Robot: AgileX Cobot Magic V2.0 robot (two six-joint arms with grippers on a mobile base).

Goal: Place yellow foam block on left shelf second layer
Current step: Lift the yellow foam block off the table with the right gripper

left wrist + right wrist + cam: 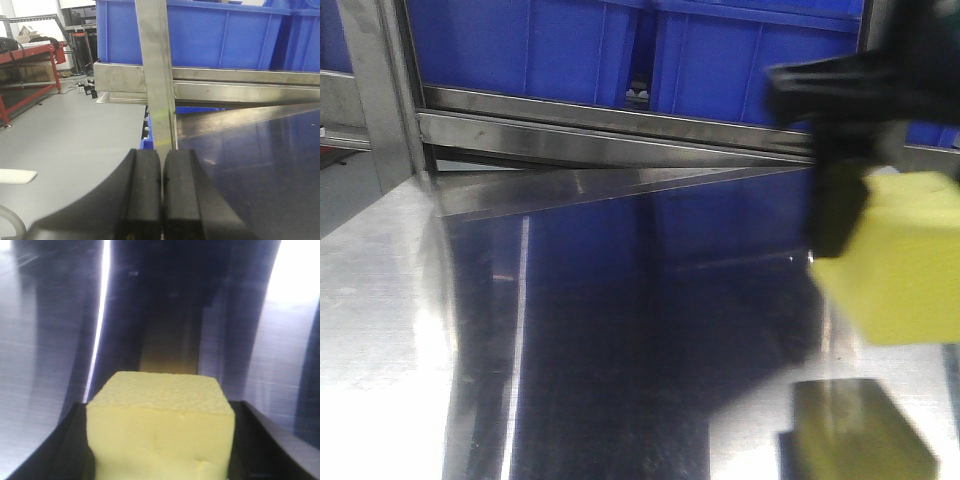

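Your left gripper (pixel 161 162) is clenched, pads touching; your right gripper (pixel 159 412) grasps the yellow foam block (pixel 905 265).
The block sits between the right fingers, lifted just above the shiny steel shelf surface (pixel 620 330), with blue bins (pixel 520 45) ahead.

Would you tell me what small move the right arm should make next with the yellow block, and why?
Probably keep lifting it and carry it toward the left shelf: the right gripper holds the yellow foam block above the shiny shelf surface, with a gap showing between block and its reflection, so opening now would likely drop it.
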